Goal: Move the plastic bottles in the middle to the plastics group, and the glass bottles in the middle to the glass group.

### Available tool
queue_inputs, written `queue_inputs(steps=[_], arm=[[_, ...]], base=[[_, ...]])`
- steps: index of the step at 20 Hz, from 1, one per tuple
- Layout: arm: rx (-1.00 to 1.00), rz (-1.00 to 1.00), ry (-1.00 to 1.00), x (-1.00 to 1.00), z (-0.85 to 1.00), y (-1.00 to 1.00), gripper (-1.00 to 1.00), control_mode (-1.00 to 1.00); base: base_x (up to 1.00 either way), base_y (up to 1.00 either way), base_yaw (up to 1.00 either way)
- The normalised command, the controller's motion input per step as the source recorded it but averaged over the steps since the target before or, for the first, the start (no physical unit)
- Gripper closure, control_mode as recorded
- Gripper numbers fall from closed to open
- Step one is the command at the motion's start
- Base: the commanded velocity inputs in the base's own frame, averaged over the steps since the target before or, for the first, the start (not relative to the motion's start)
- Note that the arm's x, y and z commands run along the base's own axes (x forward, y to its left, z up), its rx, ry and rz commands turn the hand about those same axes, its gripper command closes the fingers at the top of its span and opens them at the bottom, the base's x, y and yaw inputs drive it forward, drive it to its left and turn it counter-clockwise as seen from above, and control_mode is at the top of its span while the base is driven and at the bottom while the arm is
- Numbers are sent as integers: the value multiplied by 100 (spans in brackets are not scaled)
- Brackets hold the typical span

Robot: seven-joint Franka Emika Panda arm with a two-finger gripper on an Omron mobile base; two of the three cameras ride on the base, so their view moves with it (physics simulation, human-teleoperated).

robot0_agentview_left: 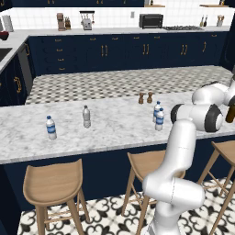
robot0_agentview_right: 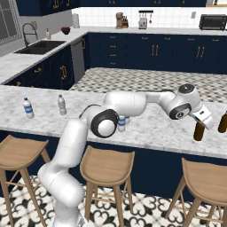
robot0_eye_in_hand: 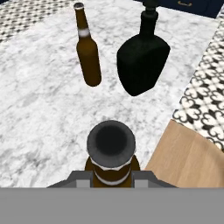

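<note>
On the marble counter (robot0_agentview_left: pixel 105 133), near its right end as the base cameras see it, the gripper (robot0_agentview_right: pixel 203 116) is closed on the neck of a dark-brown glass bottle (robot0_agentview_right: pixel 199 131), which hangs upright below the fingers at the counter's front edge. The hand view looks straight down onto this held bottle's mouth, with the fingers pressed against either side of its neck. Beyond the held bottle in that view stand a second brown long-necked bottle (robot0_eye_in_hand: pixel 87 50) and, just beside it, a squat black flask (robot0_eye_in_hand: pixel 142 59); both are upright on the marble and well apart from the held bottle. The second brown bottle also shows at the right edge of the right base view, near the held one. A wooden stool seat (robot0_eye_in_hand: pixel 192 162) lies below the counter edge beside the held bottle.

Toward the counter's middle, two blue-labelled water bottles (robot0_agentview_left: pixel 158 115) stand upright, touching or nearly so, partly behind the arm's elbow. Behind them, nearer the counter's far edge, stand two small brown shakers (robot0_agentview_left: pixel 145 97). Well to the left of these stand a plain greyish bottle (robot0_agentview_left: pixel 86 116) and, further left, another blue-labelled water bottle (robot0_agentview_left: pixel 51 127), both upright and apart from each other.
</note>
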Motion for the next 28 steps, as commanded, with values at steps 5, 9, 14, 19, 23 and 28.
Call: queue_inputs(steps=[5,9,14,19,23,28], arm=[[0,0,10,26,0,0,100,-100],[0,0,3,23,0,-6,100,-100],[0,-2,0,25,-3,-10,100,-100],[0,-6,0,1,-4,-32,100,-100],[0,-5,0,0,-1,-33,100,-100],[0,-5,0,1,-10,-19,100,-100]], base=[[0,0,0],[0,0,0],[0,0,0],[0,0,0],[0,0,0],[0,0,0]])
